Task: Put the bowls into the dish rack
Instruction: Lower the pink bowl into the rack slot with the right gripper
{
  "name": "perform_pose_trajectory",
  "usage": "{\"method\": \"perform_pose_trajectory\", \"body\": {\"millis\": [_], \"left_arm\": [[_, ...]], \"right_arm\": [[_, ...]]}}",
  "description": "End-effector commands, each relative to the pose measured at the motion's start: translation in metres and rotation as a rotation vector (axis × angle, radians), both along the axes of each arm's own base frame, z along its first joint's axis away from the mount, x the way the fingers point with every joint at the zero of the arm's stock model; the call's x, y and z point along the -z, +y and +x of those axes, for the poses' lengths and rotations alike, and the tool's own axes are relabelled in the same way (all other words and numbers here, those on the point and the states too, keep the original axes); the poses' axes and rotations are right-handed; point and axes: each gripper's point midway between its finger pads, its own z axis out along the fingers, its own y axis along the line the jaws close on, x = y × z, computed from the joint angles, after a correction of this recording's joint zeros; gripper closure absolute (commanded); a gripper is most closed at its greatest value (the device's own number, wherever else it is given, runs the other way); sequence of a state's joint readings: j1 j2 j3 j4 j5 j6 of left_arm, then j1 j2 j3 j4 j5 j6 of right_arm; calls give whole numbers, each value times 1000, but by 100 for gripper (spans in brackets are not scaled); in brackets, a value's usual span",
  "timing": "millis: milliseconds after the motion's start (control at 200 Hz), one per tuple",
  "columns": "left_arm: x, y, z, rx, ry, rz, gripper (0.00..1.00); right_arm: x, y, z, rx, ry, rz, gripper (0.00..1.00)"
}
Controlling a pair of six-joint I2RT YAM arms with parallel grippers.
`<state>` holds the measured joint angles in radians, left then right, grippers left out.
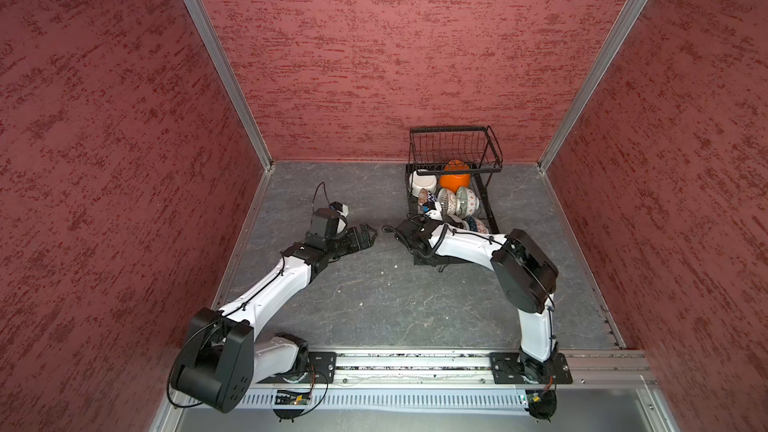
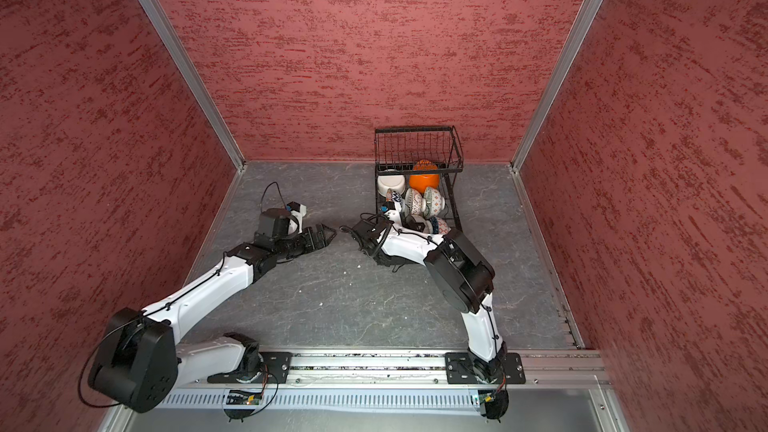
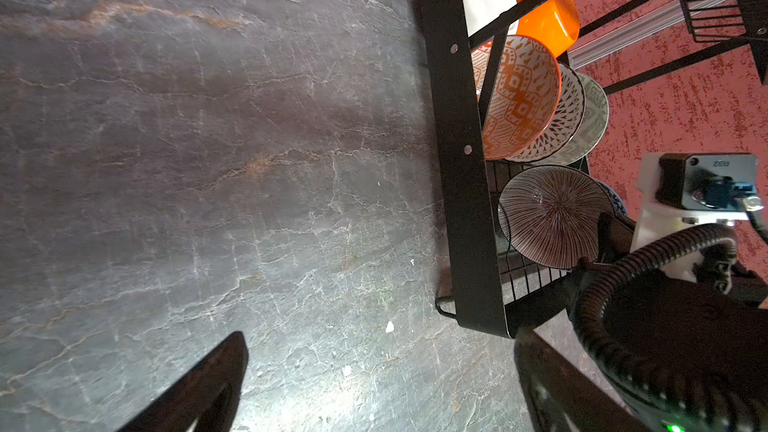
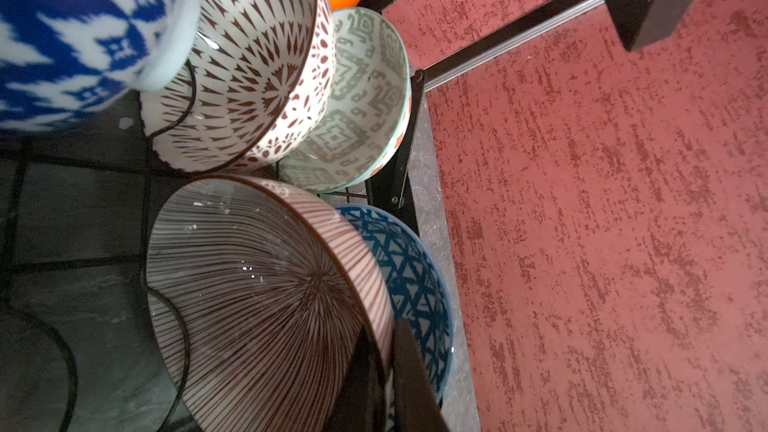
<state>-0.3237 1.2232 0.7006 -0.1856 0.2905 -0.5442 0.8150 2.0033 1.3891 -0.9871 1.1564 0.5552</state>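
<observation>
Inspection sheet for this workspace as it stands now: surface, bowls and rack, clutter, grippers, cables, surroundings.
Surface: dark grey marbled table, carrying the rack at the rear right.
Job's things: black dish rack; white bowl, orange bowl and patterned bowls sit in its lower tier; upper basket holds nothing seen; no bowl seen on the table.
Clutter: a few small white specks on the table.
Grippers: left gripper open, empty, over bare table; right gripper shut on the rim of the striped bowl inside the rack.
Cables: coiled black cable at the right wrist; thin black loop at the left wrist camera.
Surroundings: red textured walls on three sides; aluminium rail in front.
</observation>
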Motion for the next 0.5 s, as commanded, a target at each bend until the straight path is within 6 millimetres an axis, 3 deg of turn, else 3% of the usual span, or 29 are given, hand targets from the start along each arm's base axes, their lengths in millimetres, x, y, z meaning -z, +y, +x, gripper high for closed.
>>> {"method": "perform_pose_trajectory", "body": {"millis": [0,175,496], "left_arm": [[-4,2,-2,7,-24,-1,0],[-5,4,-3,3,-26,-1,0],[-5,6,-6,-1,-28,-3,0]], "right_arm": [[51,24,-23,39,166,213,88],[47,32,-21,45,161,257,83],[38,35,-18,55,141,284,62]]}}
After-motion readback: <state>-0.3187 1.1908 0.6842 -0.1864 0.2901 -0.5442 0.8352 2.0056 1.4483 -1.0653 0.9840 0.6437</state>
